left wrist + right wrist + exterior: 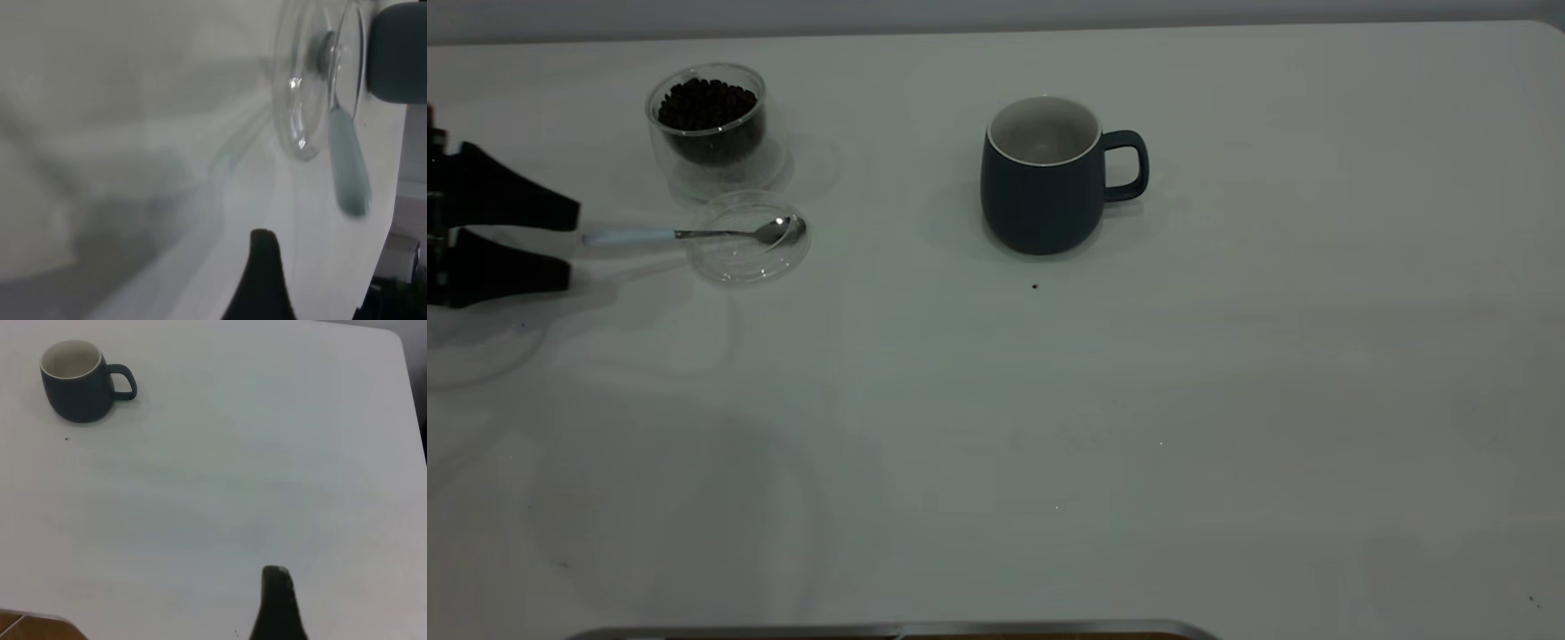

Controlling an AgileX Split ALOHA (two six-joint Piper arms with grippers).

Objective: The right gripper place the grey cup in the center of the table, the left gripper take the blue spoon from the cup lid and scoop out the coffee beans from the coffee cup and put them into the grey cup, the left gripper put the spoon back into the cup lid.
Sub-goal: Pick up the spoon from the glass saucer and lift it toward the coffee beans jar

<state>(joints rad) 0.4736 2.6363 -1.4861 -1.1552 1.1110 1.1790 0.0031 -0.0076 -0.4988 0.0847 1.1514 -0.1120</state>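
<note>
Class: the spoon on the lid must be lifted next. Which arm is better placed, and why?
Left. The left gripper is open beside the spoon handle; the right gripper is far off.

One grey cup (1042, 194), one coffee cup (710, 124) and one cup lid (749, 238) stood on the worktop (1227, 400). There was one blue spoon (694, 235). The coffee beans (707, 104) were too many to count

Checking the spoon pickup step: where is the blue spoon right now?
In the exterior view the spoon lies at left, bowl in the lid just in front of the coffee cup, handle pointing at the open left gripper.
</note>
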